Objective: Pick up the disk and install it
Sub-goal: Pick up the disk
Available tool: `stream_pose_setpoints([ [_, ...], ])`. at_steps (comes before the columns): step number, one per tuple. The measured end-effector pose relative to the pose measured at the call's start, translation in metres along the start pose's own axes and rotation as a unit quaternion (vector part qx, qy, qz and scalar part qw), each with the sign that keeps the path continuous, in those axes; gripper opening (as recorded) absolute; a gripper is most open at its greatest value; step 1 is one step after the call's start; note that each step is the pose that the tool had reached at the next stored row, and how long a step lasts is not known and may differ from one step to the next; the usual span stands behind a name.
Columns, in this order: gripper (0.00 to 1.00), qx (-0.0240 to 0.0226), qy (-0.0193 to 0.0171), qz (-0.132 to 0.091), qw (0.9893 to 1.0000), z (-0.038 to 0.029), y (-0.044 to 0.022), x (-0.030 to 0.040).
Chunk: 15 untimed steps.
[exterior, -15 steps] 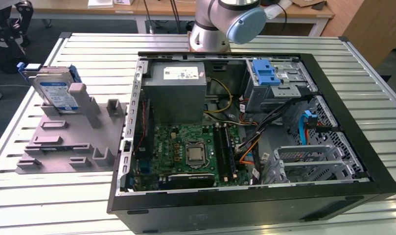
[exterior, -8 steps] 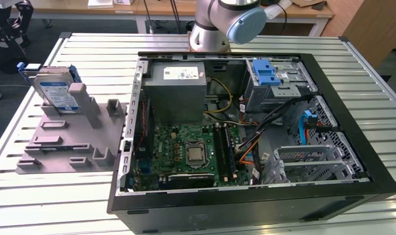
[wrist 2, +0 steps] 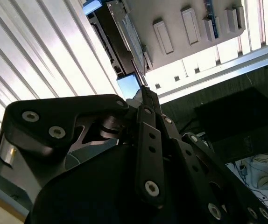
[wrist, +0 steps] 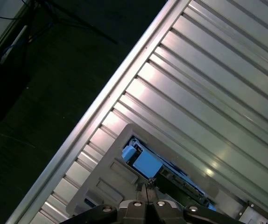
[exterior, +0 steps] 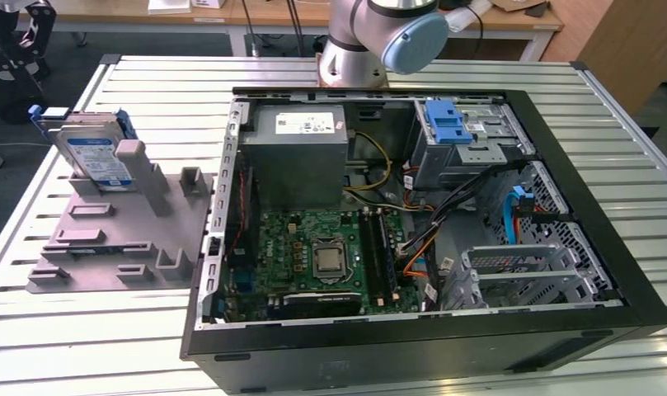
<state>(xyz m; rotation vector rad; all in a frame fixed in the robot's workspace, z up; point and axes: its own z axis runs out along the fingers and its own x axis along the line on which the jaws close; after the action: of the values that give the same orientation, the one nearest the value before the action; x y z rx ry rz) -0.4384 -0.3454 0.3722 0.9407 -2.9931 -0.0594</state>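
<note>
My hand is clenched with nothing in it. In the first wrist view its fingertips meet in front of the disk without touching it. In the second wrist view my own dark linkage hides the near end of the disk, and how far my hand stands from it is hard to judge.

In the exterior view the disk stands on edge in the grey fixture. A fixture post stands at the right edge of its label. The fixture lies on the slatted surface, on the exterior view's left of the open computer case. My arm is cut off at that picture's upper edge. Inside the case, cables partly screen the bays below the cage with the blue latch.
</note>
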Motion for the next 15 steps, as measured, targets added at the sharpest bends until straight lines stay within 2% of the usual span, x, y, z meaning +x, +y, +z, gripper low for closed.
stream_pose_setpoints([
  [8, 0.11, 0.0000, 0.0003, -0.008, 1.0000, 0.0000, 0.0000, 0.0000],
  [11, 0.11, -0.0002, 0.0008, -0.021, 0.9998, 0.0000, 0.0000, 0.0000],
  [15, 0.11, -0.0004, 0.0016, -0.044, 0.9990, 0.0000, 0.0000, 0.0000],
])
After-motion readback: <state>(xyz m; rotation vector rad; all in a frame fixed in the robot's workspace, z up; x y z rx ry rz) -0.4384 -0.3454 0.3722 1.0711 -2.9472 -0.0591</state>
